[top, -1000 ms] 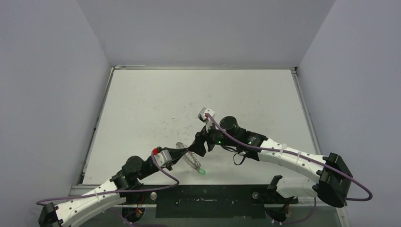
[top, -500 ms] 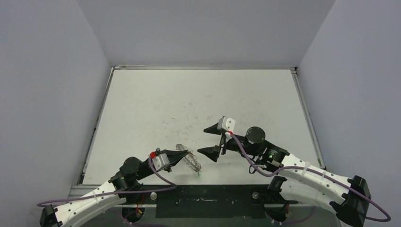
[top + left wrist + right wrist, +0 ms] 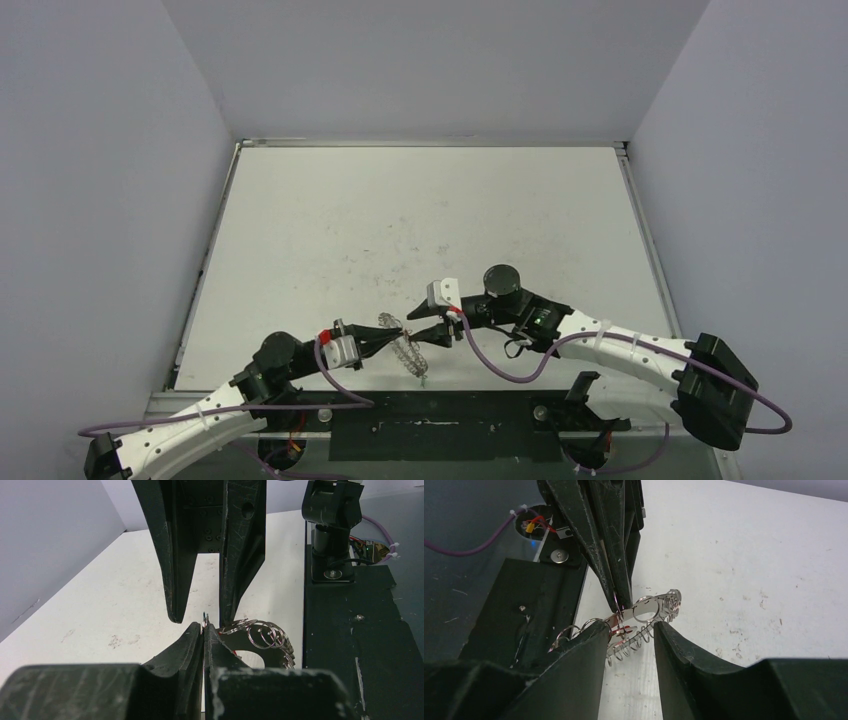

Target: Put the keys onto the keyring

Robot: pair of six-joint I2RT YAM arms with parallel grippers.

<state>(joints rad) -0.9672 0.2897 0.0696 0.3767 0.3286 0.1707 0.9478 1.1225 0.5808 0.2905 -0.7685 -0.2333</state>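
Right wrist view: flat silver metal keyring fringed with small wire loops point(image 3: 660, 608) held up off the white tabletop point(image 3: 744, 555), tilted, loops hanging along its lower edge. Left gripper point(image 3: 621, 599) comes in from above, its two black fingers pressed together on the ring's rim. Right gripper point(image 3: 629, 628) partly open, one finger either side of the ring; near finger overlaps the loops, contact not clear

Top external view: both grippers meet low over the table's near edge, left gripper point(image 3: 392, 334) and right gripper point(image 3: 424, 326) tip to tip, keyring point(image 3: 408, 350) between and just below them
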